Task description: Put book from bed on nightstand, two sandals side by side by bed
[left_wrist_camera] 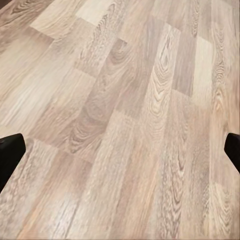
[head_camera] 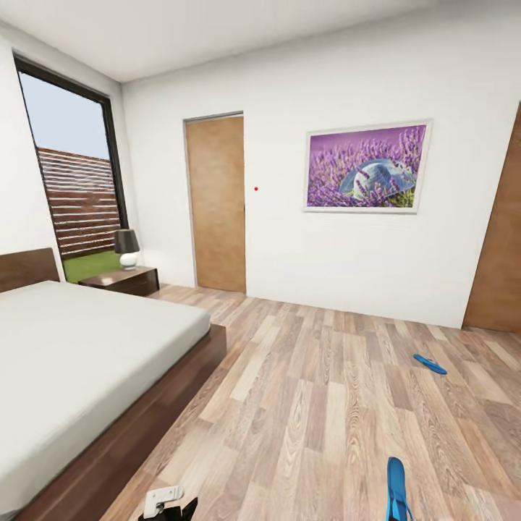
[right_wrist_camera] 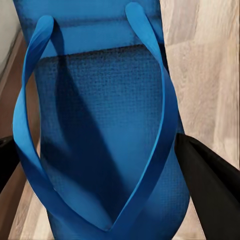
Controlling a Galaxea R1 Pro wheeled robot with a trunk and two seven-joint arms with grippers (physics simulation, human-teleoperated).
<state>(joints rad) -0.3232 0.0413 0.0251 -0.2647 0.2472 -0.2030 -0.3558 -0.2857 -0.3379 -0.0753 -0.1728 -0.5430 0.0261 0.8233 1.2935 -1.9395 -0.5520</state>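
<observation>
Right wrist view: bright blue, thin-strapped sandal point(right_wrist_camera: 105, 145).

No text, label, brand, number or sign can be read anywhere in these pictures.

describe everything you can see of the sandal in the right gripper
The held sandal is a bright blue flat flip-flop with a finely dotted footbed and two thin blue straps meeting in a V at the toe post. It looks like soft foam or rubber. The right gripper has its dark jaws on either side of it, one against the strap edge. In the head view it stands on end at the bottom edge, above the wood-plank floor.
</observation>
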